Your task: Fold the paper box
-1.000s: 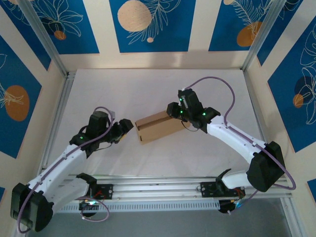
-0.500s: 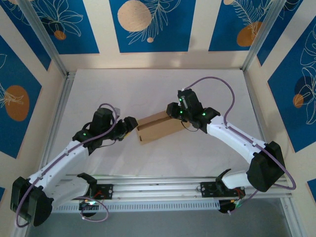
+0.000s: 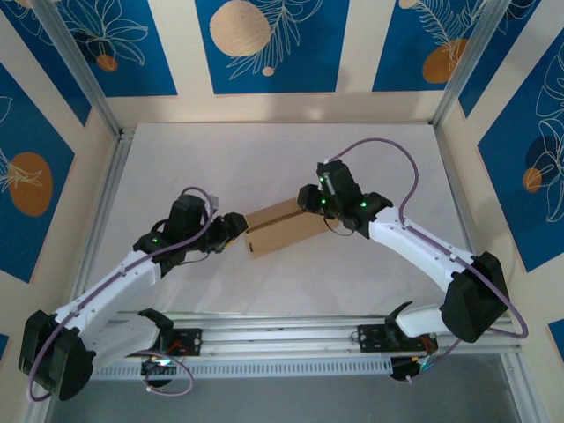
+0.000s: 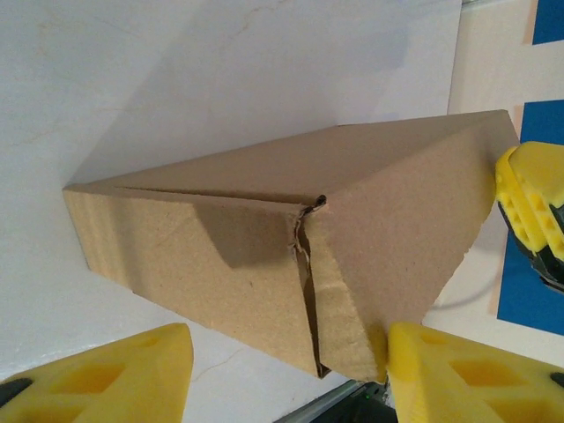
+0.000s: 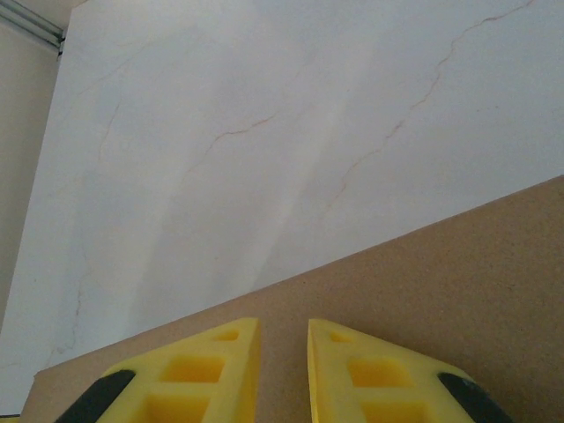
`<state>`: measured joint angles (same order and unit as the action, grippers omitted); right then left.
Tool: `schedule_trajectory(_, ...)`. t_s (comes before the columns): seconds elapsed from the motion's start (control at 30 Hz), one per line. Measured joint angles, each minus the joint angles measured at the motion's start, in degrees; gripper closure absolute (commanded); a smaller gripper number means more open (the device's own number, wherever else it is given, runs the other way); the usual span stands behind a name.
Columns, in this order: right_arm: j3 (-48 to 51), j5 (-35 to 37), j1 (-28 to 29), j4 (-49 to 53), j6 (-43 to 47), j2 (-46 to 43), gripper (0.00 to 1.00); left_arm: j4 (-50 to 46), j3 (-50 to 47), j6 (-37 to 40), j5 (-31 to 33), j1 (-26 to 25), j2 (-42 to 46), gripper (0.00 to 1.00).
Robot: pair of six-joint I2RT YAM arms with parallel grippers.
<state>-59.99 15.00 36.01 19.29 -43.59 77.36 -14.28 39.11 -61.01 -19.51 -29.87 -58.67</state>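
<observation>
The paper box (image 3: 284, 227) is a closed brown cardboard box lying on the white table, mid-field. My left gripper (image 3: 236, 227) is at the box's left end. In the left wrist view the box (image 4: 264, 229) has a split seam at its near corner, and the left gripper (image 4: 286, 374) stands open around that corner. Its right finger (image 4: 458, 374) touches the end flap, while the left finger (image 4: 97, 379) is apart from the box. My right gripper (image 3: 315, 201) is over the box's back edge, right of the middle. Its fingers (image 5: 203, 370) lie over the cardboard (image 5: 441, 282) with a narrow gap and nothing between them.
The white table (image 3: 264, 159) is walled by aluminium posts and blue patterned panels. A rail (image 3: 282, 339) with both arm bases runs along the near edge. A yellow finger of the right gripper (image 4: 533, 211) shows past the box's back edge in the left wrist view.
My left gripper has moved right, up to the box's left end, and its jaws have narrowed a little. The right arm and the box have stayed put.
</observation>
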Motion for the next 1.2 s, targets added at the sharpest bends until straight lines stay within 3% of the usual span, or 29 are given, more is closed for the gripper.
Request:
schedule_trajectory(0.5,0.68,-0.22,0.04,0.74,0.07,0.0,0.76,10.56,-5.97,-3.63,-4.28,1.11,-0.74,0.67)
schedule_trajectory(0.77,-4.07,-4.2,-1.16,6.56,4.94,-0.04,0.54,5.84,-2.51,-0.52,-2.51,1.25,-1.07,0.69)
schedule_trajectory(0.97,-8.63,-8.98,-8.96,11.41,10.88,-4.57,0.44,1.9,0.13,1.81,-0.5,1.25,-2.01,0.7)
schedule_trajectory(1.2,-7.91,-14.58,-21.33,14.53,12.26,-8.9,0.44,-0.26,1.49,4.11,0.35,1.25,-2.43,0.7)
